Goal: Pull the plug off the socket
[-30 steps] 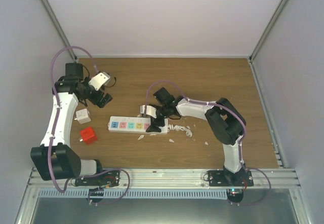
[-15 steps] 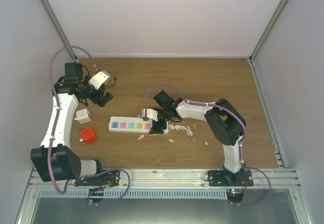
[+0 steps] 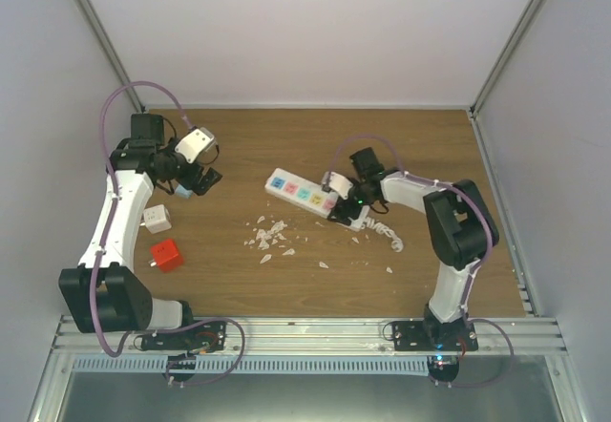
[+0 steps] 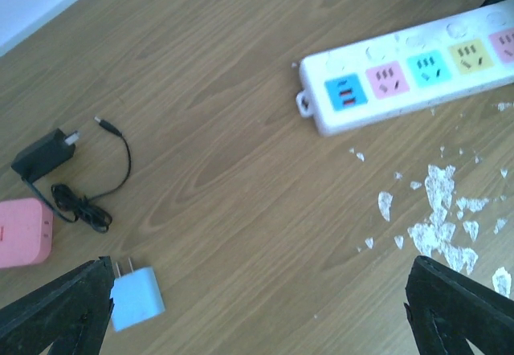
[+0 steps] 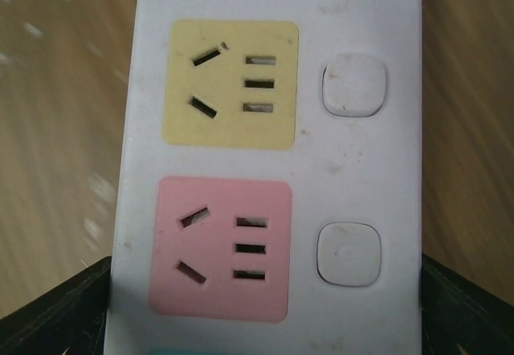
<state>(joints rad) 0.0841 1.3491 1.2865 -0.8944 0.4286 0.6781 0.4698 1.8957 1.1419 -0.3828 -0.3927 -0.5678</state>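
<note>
The right end effector [image 3: 348, 202] pinches the long white pastel-squared power strip [image 3: 301, 193] across its width mid-way along the wooden table [image 4: 225, 90], while the left end effector [image 3: 199, 181] hangs spread over a small light-blue cube plug [image 4: 136, 300] that looks already free, so keep the strip flat and steady

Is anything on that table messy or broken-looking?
Yes. White flakes lie scattered over the wooden table near the power strip, like chipped debris; their source is unclear. The strip itself lies slanted.
</note>
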